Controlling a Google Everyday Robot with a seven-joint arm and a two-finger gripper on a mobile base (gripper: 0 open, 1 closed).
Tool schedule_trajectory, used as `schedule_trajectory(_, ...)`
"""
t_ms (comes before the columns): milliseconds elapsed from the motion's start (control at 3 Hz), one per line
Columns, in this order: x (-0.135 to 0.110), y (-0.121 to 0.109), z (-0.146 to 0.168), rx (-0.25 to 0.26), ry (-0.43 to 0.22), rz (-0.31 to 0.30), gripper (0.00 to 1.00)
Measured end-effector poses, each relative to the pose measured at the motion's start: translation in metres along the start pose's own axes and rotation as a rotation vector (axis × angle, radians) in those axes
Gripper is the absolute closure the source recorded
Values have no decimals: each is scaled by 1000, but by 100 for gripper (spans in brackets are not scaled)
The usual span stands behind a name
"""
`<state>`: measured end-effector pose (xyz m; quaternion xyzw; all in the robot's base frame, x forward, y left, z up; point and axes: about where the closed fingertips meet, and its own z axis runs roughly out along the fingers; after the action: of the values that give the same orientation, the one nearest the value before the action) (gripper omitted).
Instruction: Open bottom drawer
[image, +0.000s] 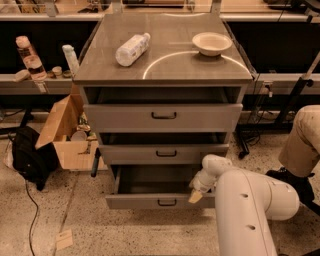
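Already the bottom drawer stands part-way out at the foot of the cabinet, its grey inside showing behind the low front. Your gripper sits at the right end of that front, by the top edge and to the right of the black handle. Whether it is parted or closed you cannot tell. You look to be done with the pulling step. Next calls for letting go of the drawer fully and backing away from it.

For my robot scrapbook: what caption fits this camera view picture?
The robot's pincer sits by the front edge of the pulled-out bottom drawer.
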<state>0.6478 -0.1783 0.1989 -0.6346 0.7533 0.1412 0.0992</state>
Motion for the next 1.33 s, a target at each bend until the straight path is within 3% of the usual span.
schedule_trajectory(333, -6, -4, -9, 16, 0, -9, 0)
schedule_trajectory(1333, -11, -13, -17, 67, 5, -13, 0)
